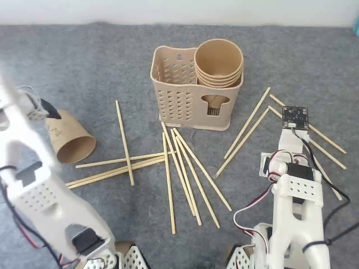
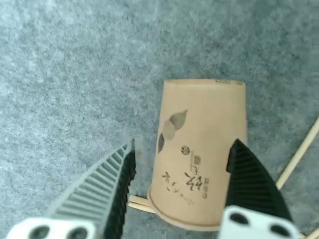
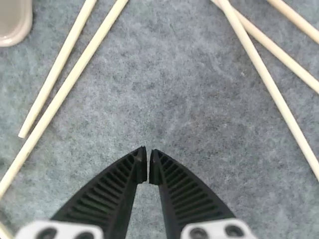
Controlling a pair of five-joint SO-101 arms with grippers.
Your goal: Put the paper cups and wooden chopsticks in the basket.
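Grey carpet (image 1: 112,56) covers the table. On my high view the basket (image 1: 179,95) stands upright at upper centre, and a stack of paper cups (image 1: 219,59) sits nested, mouths up, in its right half. One loose cup (image 1: 70,140) lies on its side at centre left of the frame, mouth turned toward the lower right.

My left gripper (image 2: 183,147) is over that loose cup, spread wide with a finger on each side of its body. One finger (image 2: 117,174) stands clear, with carpet showing between it and the cup. The other (image 2: 249,174) overlaps the cup's edge, and I cannot tell whether it touches. The cup lies on the carpet, not gripped.

Wooden chopsticks lie flat across the carpet:
- a fan of them (image 1: 185,179) runs from the basket's foot toward lower centre
- a bundle (image 1: 112,172) lies nearly level between the loose cup and the fan, with a single stick (image 1: 124,143) crossing it
- a pair (image 1: 242,131) slants just right of the basket
- several more (image 1: 322,135) lie at centre right, near my right arm (image 1: 297,213)

My right gripper (image 3: 148,159) points down at bare carpet, fingertips pressed together with nothing between them; sticks lie off to both sides, none touching it
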